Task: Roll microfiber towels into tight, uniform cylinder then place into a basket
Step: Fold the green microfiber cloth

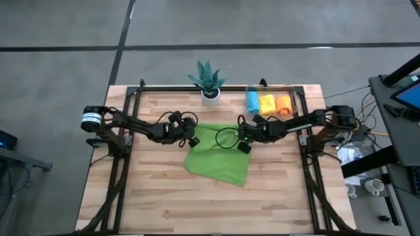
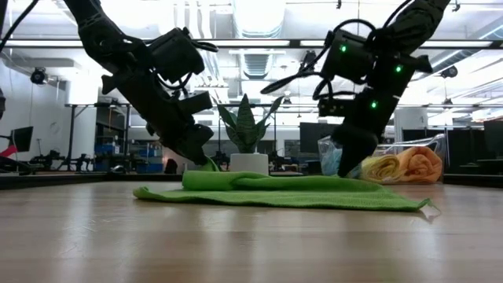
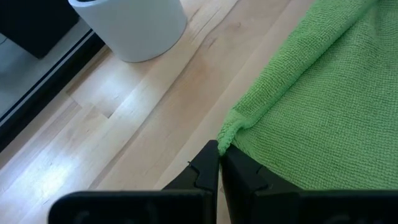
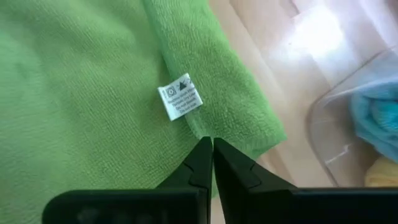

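Soft green square microfiber towel (image 1: 220,155) spread flat on the light wooden slat table (image 1: 164,203), in the middle of the high view, a bit crooked. Far edge folded over into a low fat roll, seen in the low view as a hump along the back. Fuzzy bumpy cloth, with a small white care tag (image 4: 180,96) sewn near one corner. Left gripper (image 3: 219,160) down at the towel's upper left corner in the high view, dark fingers pressed together, nipping the very tip of the cloth. Right gripper (image 4: 212,155) down at the towel's upper right corner, fingers pressed together on the green edge just below the tag. Clear see-through plastic basket (image 1: 296,98) at the upper right of the high view, close to the green towel, with a light blue roll (image 1: 252,101), a yellow roll (image 1: 267,103) and an orange roll (image 1: 283,104) side by side inside. Green spiky plant in a white round pot (image 1: 209,81) at the top middle, near the towel's far edge.
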Tool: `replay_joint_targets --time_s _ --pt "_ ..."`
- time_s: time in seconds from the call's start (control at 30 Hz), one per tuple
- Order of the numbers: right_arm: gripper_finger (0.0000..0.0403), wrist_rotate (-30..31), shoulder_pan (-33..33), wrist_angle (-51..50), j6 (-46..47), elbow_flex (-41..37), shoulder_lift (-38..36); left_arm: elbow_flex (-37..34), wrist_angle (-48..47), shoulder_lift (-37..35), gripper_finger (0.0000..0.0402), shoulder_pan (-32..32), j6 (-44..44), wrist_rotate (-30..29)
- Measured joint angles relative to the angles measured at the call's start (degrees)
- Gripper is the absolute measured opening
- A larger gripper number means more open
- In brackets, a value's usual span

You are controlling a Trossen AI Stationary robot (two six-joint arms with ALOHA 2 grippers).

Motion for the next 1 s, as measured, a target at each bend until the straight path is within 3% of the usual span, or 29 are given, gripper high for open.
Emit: replay_joint_targets --time_s 0.37,0.53,0.77,1.0 --pt "0.0008 -1.53 0.41 -2.7 0.66 0.08 -5.25 -0.04 -0.59 -1.41 0.0 -0.12 2.53 0.0" --pt "0.0008 -1.59 2.56 -2.83 -0.22 0.08 -11.32 0.22 -6.2 -9.59 0.0 -1.69 2.69 -0.02" --pt "0.0008 -0.98 5.07 -2.79 0.82 -0.09 -21.06 -1.78 -5.19 -19.84 0.0 -7.18 1.11 -1.17" --pt "0.0009 -1.09 5.01 -2.63 1.58 -2.5 -19.29 -1.92 -4.5 -18.93 0.0 -8.22 0.98 -1.4"
